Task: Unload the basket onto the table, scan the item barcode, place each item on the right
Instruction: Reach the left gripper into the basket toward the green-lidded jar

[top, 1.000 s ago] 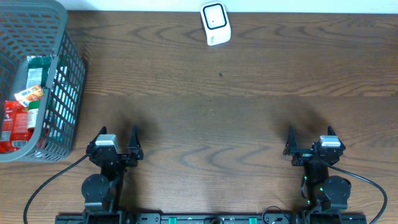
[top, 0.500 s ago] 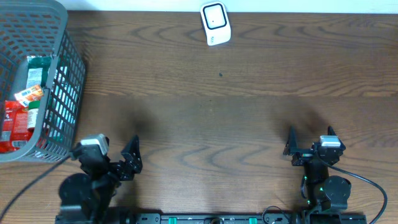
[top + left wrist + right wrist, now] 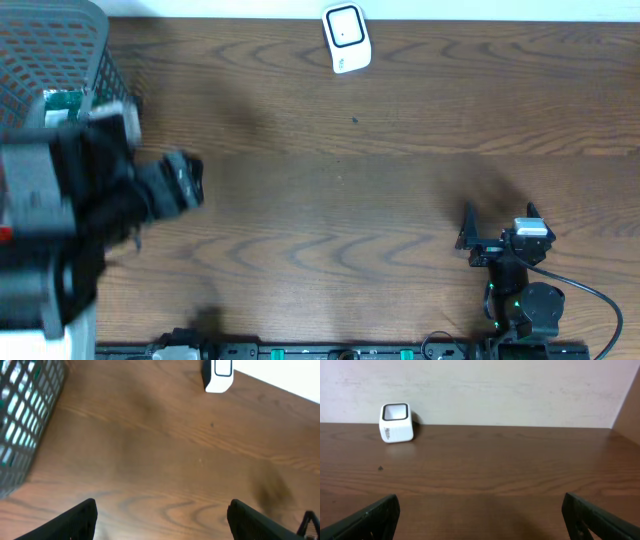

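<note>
Lying well apart: items point(image 3: 60, 99), scanner point(image 3: 346, 38)

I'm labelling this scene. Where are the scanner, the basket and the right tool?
scanner point(image 3: 347, 38), overhead view, middle of its white body.
basket point(image 3: 22, 425), left wrist view, mesh side wall.
right tool point(image 3: 498, 222), overhead view, midway between its fingertips.

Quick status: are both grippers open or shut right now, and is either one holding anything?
Left gripper: open, holding nothing.
Right gripper: open, holding nothing.
</note>
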Robot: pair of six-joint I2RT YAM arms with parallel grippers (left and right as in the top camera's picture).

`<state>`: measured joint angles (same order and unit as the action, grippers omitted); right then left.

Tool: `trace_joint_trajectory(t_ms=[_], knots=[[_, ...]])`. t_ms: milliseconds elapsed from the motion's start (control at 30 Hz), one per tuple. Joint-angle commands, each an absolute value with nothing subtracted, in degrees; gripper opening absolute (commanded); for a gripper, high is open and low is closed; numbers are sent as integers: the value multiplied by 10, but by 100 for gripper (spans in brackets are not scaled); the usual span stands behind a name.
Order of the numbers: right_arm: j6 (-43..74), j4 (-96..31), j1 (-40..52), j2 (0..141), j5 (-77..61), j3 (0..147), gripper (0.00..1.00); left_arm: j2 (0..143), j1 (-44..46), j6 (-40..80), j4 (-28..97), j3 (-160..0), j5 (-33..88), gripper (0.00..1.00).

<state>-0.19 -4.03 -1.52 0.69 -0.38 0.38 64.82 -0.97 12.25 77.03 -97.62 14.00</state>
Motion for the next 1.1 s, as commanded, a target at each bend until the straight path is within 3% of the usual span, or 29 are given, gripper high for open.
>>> trace_joint_trajectory(t_ms=[0, 200, 333, 400, 767, 1067], knots=[[8, -43, -14, 4, -3, 3, 99, 721, -12, 106, 772, -1014, 133, 84], [8, -43, -14, 4, -3, 3, 99, 789, -12, 106, 766, -1014, 133, 83], [8, -40, -14, 4, -35, 3, 99, 792, -12, 106, 757, -1014, 132, 65], [8, -29, -14, 4, -54, 3, 99, 782, -17, 112, 752, -1014, 124, 61], [69, -32, -14, 8, -91, 20, 99, 686, -142, 218, 746, -1019, -39, 70], [103, -86, -15, 193, -95, 236, 99, 735, -298, 218, 728, -1019, -39, 76]])
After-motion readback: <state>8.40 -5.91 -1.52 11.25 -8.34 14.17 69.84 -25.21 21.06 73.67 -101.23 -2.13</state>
